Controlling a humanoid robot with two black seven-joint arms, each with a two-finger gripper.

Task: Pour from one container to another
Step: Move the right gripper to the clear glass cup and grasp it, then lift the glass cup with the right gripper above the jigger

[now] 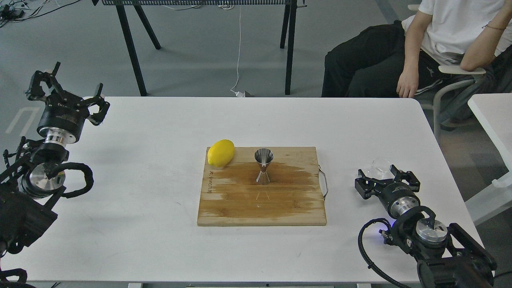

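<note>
The small clear glass cup (380,167) stands on the white table to the right of the board. My right gripper (385,177) is open, with its fingers spread to either side of the cup's near part; no contact is visible. The shiny steel jigger (263,166) stands upright in the middle of the wooden cutting board (262,208), on a wet dark patch. My left gripper (64,89) is open and held high at the table's far left corner, far from both containers.
A yellow lemon (221,153) lies on the board's back left corner. The board has a metal handle (323,182) on its right side. A seated person (436,44) is behind the table's far right corner. Another white table (494,120) stands at the right.
</note>
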